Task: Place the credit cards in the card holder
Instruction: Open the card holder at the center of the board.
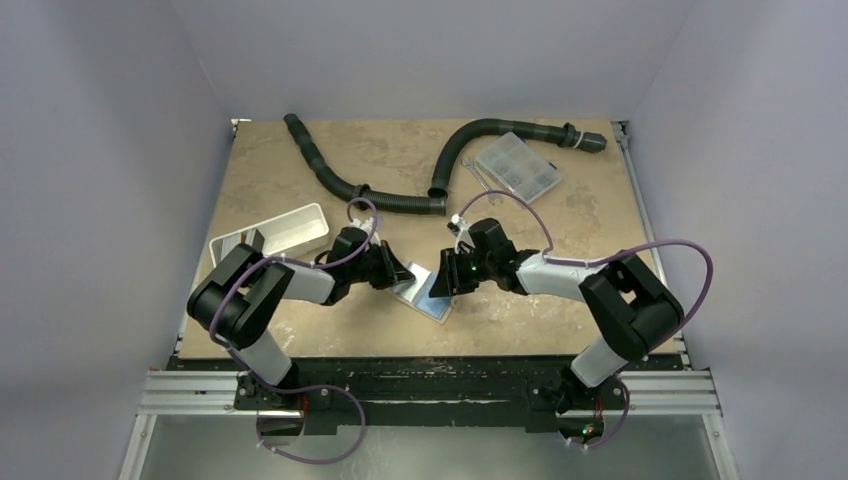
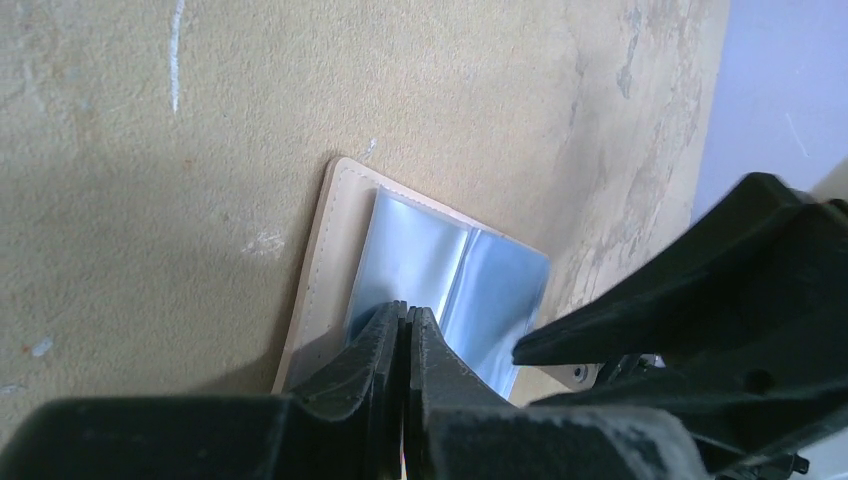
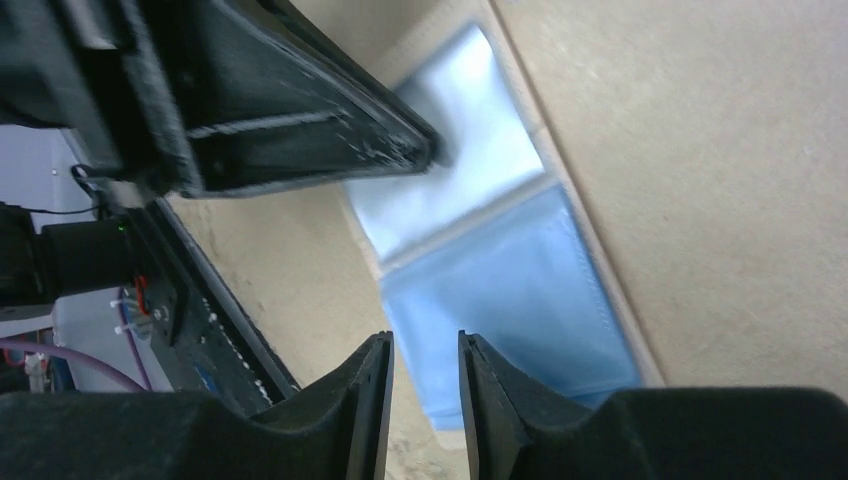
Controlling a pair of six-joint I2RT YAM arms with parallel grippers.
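The card holder (image 1: 425, 292) lies open on the table between my two arms, tan-edged (image 2: 320, 250) with a pale grey-blue inside (image 3: 470, 170). My left gripper (image 2: 408, 312) is shut, its tips seeming to pinch the thin sleeve on the pale left half. It shows as a dark wedge (image 3: 415, 150) in the right wrist view. My right gripper (image 3: 425, 345) is open and empty, hovering just over the near edge of the darker blue half (image 3: 520, 290). No loose credit cards show. I cannot tell whether that darker blue panel is a card in the pocket.
A white oblong tray (image 1: 270, 235) sits at the left. Two black corrugated hoses (image 1: 340, 180) (image 1: 500, 132) lie across the back, with a clear compartment box (image 1: 517, 165) at the back right. The table's near rail (image 1: 430, 385) runs below the wallet.
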